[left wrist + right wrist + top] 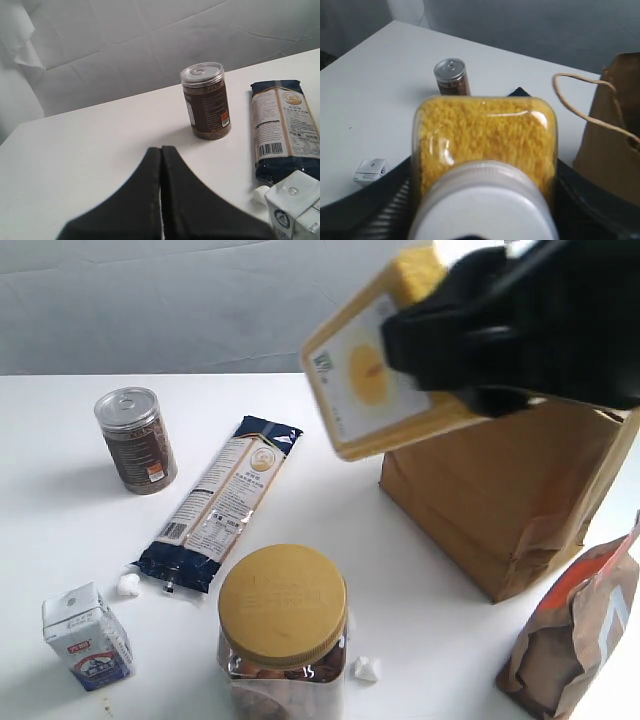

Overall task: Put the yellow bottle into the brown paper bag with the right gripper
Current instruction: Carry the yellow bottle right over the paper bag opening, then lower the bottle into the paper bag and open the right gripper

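Note:
The yellow bottle [375, 375] hangs tilted in the air at the upper right, its white label facing the camera. My right gripper [470, 340] is shut on it, black fingers on both of its sides. In the right wrist view the yellow bottle [485, 140] fills the middle, white cap nearest the camera, between my right gripper [482, 200]. The brown paper bag [510, 490] stands just below and right of the bottle; the brown paper bag [615, 130] shows its twisted handle beside the bottle. My left gripper [161, 150] is shut and holds nothing.
On the white table [60, 480] stand a brown can with a silver lid [135, 438], a dark blue pasta packet [220, 502], a small milk carton [87, 636], a clear jar with a wide yellow lid [283, 630] and a printed brown pouch [580, 630].

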You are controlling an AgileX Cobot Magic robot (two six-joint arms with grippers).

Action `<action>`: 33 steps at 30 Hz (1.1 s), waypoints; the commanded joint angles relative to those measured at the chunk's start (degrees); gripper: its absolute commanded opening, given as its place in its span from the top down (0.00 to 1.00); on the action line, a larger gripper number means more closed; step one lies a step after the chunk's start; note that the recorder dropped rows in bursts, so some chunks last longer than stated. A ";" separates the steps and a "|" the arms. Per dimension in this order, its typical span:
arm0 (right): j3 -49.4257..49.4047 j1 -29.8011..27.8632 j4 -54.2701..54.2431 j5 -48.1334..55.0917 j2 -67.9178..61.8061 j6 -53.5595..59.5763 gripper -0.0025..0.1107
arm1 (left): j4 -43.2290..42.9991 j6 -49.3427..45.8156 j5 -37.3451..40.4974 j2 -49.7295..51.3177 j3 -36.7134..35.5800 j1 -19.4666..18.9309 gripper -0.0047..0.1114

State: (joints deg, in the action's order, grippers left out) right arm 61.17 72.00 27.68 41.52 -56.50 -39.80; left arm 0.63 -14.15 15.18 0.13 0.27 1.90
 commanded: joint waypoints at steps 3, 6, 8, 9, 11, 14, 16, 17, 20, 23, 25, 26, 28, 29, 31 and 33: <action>-5.73 -0.08 11.58 -3.46 15.77 -1.82 0.98 | 0.07 0.41 -0.32 -0.13 -0.27 0.32 0.96; -5.73 -0.08 19.57 -1.00 19.28 -4.45 0.98 | 0.07 0.41 -0.32 -0.13 -0.27 0.32 0.96; -5.73 -0.08 27.22 2.09 20.89 -8.36 0.98 | 0.07 0.41 -0.32 -0.13 -0.27 0.32 0.96; -5.73 -0.08 29.10 3.32 20.89 -9.31 0.98 | 0.07 0.41 -0.32 -0.13 -0.27 0.32 0.96; -5.73 -0.08 35.39 5.31 20.71 -11.79 0.98 | 0.07 0.41 -0.32 -0.13 -0.27 0.32 0.96; -4.33 -0.08 39.76 7.33 17.47 -14.18 0.98 | 0.07 0.41 -0.32 -0.13 -0.27 0.32 0.96; -1.81 -0.22 40.48 9.72 14.50 -14.18 0.98 | 0.07 0.41 -0.32 -0.13 -0.27 0.32 0.96; -0.33 -1.04 40.30 9.72 12.71 -14.18 0.98 | 0.07 0.41 -0.32 -0.13 -0.27 0.32 0.96; 3.20 -9.66 34.62 8.90 7.78 -13.06 0.98 | 0.07 0.41 -0.32 -0.13 -0.27 0.32 0.96; 4.57 -26.80 15.21 -3.01 1.09 -1.26 0.98 | 0.07 0.41 -0.32 -0.13 -0.27 0.32 0.96; 4.57 -33.03 7.85 -5.61 -2.36 1.96 0.98 | 0.07 0.41 -0.32 -0.13 -0.27 0.32 0.96; 4.57 -35.01 5.67 -6.38 -4.47 3.22 0.98 | 0.07 0.41 -0.32 -0.13 -0.27 0.32 0.96; 4.57 -36.52 4.19 -7.69 -8.57 5.40 0.98 | 0.07 0.41 -0.32 -0.13 -0.27 0.32 0.96; 4.57 -36.52 4.19 -8.56 -10.49 5.79 0.98 | 0.07 0.41 -0.32 -0.13 -0.27 0.32 0.96; 4.57 -36.52 3.72 -9.59 -13.16 5.79 0.98 | 0.07 0.41 -0.32 -0.13 -0.27 0.32 0.96; 4.57 -36.52 3.39 -10.31 -14.63 5.79 0.98 | 0.07 0.41 -0.32 -0.13 -0.27 0.32 0.96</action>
State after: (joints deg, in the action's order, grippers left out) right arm 64.95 35.92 30.06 36.78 -70.20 -34.68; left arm 0.63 -14.15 15.18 0.13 0.27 1.90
